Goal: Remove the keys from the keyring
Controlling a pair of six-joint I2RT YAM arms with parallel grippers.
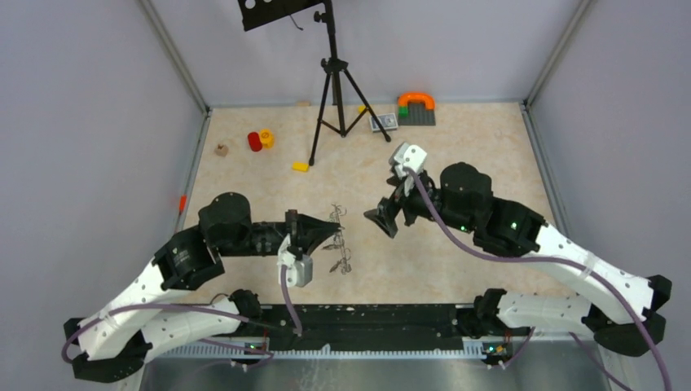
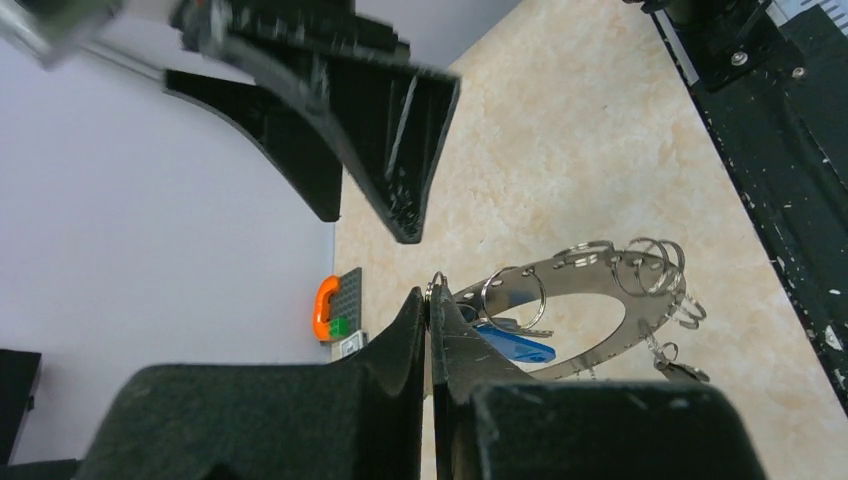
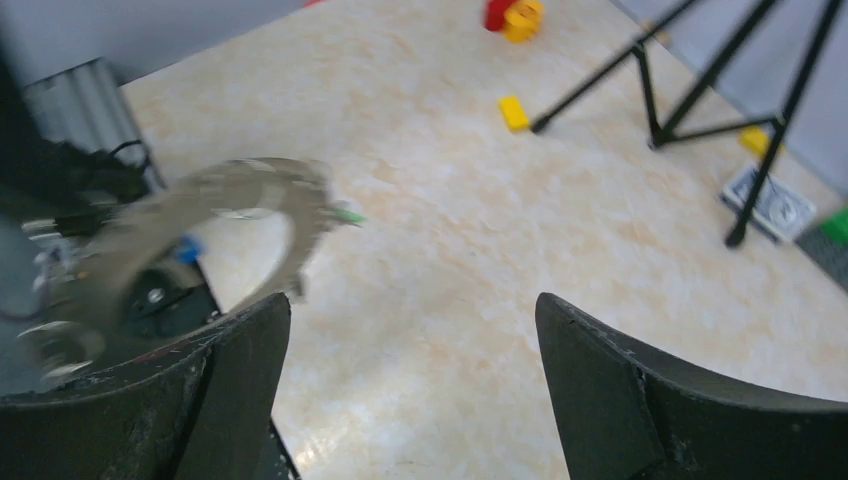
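Keyring [image 2: 610,352]: flat grey metal ring with a wide central hole, held up off the table [image 1: 473,138] by its rim.
Left gripper [image 2: 430,310]: fingers pressed together on the keyring's rim; the rest of the ring juts out sideways from the tips, mostly towards the front table edge.
Right gripper [image 3: 410,380]: jaws wide apart, nothing between them.
Keys [image 1: 341,262]: they dangle under the ring on small split rings [image 2: 650,265]. A blue tag [image 2: 515,345] hangs close to the left fingertips. A green tag [image 3: 348,214] shows at the ring's far edge, blurred. We cannot count the keys.
Ring vs right gripper: just beside it and apart. In the right wrist view the ring lies off to the left, outside the gap between the fingers.
Handling, keyring: we judge it stiff, smooth and fairly heavy for an edge pinch, so it is likely to pivot in the left grip if tugged sideways.
Handling, keys: light and loose, so we expect them to swing. The split rings look springy and fiddly to work off.
Where to hold: we would take a key by its flat head, near its split ring, and pull away from the clamped rim.
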